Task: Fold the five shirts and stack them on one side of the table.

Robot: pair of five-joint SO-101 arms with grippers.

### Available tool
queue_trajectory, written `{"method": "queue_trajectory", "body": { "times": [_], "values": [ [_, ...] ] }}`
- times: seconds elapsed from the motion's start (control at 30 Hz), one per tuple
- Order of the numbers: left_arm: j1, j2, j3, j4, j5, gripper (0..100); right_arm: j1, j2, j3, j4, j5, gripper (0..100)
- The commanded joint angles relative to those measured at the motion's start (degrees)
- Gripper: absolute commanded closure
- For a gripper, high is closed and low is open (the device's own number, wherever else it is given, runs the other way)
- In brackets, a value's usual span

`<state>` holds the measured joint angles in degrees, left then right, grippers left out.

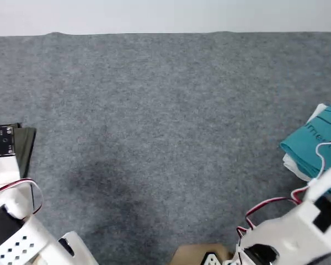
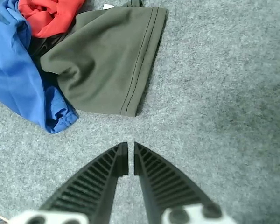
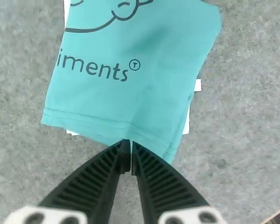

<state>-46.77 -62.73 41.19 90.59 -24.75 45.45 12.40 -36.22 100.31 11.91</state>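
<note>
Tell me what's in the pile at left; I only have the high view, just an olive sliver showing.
Observer: An olive shirt, unfolded, with a blue shirt and a red shirt bunched against it.
Operator: Left gripper holding one?
Observer: No. The left gripper is shut and empty over bare grey mat, short of the olive hem.
Operator: Right gripper?
Observer: The right gripper is shut, tips at the hem of the folded teal shirt; whether it pinches fabric, I cannot tell.

High view looks down — wrist views hug the table (image 2: pixel 224 93).
</note>
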Motion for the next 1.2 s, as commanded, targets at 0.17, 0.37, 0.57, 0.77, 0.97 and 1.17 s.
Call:
{"method": "queue_trajectory", "body": {
  "times": [0.17,0.37,0.57,0.77,0.97,1.17],
  "values": [
    [0.4,-0.5,-0.9,0.5,-0.4,97,-3.4,-21.8,18.4,2.2,3.1,98.8],
    [0.4,-0.5,-0.9,0.4,-0.4,97,-6.1,-36.9,36.0,2.2,3.1,98.8],
    [0.4,-0.5,-0.6,0.1,-0.2,97,-8.0,-52.3,52.2,2.2,3.1,98.8],
    [0.4,-0.5,-0.3,0.4,-0.2,97,-8.0,-65.7,65.9,2.1,3.4,98.8],
    [0.4,-0.4,-0.3,0.1,-0.1,97,-8.0,-76.4,72.3,1.9,3.4,98.8],
    [0.4,0.1,-2.1,0.4,0.1,96,-8.0,-80.5,72.4,1.9,3.2,98.8]
  ]
}}
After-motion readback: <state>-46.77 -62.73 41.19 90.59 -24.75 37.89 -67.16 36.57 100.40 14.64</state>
